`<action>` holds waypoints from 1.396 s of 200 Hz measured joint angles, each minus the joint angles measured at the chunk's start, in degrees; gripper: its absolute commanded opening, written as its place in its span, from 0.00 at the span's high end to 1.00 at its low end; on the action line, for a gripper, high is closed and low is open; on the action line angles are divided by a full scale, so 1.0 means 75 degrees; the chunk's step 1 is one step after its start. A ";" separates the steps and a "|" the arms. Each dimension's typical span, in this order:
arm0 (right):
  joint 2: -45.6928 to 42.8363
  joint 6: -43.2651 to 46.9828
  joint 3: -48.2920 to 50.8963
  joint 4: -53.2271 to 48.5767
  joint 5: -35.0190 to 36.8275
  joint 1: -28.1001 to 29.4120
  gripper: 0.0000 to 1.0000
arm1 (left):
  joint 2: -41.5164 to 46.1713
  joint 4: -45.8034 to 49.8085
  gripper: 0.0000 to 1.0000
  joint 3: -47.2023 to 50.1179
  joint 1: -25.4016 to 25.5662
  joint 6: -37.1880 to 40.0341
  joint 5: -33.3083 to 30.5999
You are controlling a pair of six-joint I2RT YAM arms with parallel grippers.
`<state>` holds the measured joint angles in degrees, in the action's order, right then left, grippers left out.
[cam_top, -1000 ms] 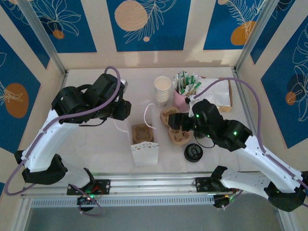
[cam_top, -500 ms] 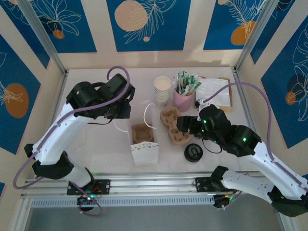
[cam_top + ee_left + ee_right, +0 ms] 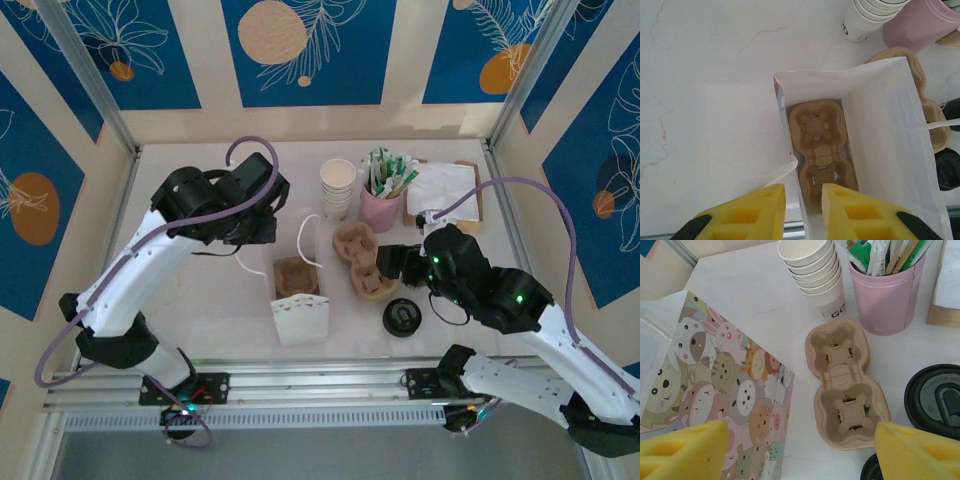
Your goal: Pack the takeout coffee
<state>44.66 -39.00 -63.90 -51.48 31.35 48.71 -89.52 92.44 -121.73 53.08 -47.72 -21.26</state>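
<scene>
Right gripper (image 3: 801, 432) has backed off from the loose cup carrier (image 3: 846, 385); it is wide open and empty. Left gripper (image 3: 803, 192) is narrowly parted and empty above the paper bag (image 3: 300, 318). One carrier (image 3: 821, 145) is bagged. Paper cups (image 3: 812, 270) and lids (image 3: 940, 395) are unpacked.

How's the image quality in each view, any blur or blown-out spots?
Top external: even light, sharp, soft shadows. Left wrist: yellow fingers soft-focused, white bag well exposed. Right wrist: cup carrier crisp, its fingers blurred at the bottom corners.
</scene>
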 measured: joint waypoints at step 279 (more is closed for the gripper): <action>0.0003 -0.0204 0.0000 -0.0726 0.0050 -0.0050 0.23 | -0.0047 0.0000 0.68 0.0012 0.0000 -0.0052 -0.0204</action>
<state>44.69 -40.53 -63.90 -56.93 31.73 48.34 -89.86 92.44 -121.64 53.08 -48.12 -22.79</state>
